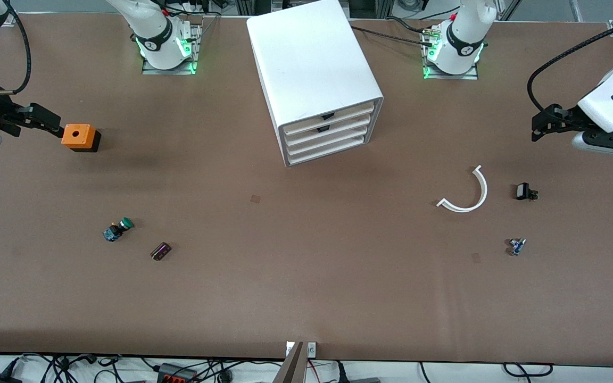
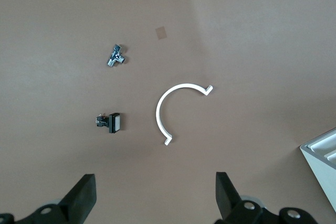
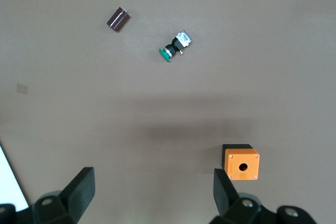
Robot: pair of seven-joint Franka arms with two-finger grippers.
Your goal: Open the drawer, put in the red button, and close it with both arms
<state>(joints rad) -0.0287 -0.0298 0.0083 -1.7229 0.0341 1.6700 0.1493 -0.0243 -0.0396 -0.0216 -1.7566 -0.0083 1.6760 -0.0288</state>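
Note:
The white four-drawer cabinet (image 1: 314,64) stands at the middle of the table between the two arm bases. Its drawer (image 1: 330,127), second from the top, is shut like the others. No red button shows in any view. My left gripper (image 1: 534,126) is open and empty over the left arm's end of the table; in the left wrist view (image 2: 156,195) only bare table lies between its fingers. My right gripper (image 1: 46,119) is open and empty over the right arm's end, close beside the orange box (image 1: 79,136); it also shows in the right wrist view (image 3: 152,190).
A green-capped button (image 1: 119,229) and a dark purple block (image 1: 160,251) lie nearer the camera than the orange box (image 3: 241,163). A white plastic arc (image 1: 483,189), a small black part (image 1: 522,191) and a small blue part (image 1: 516,246) lie toward the left arm's end.

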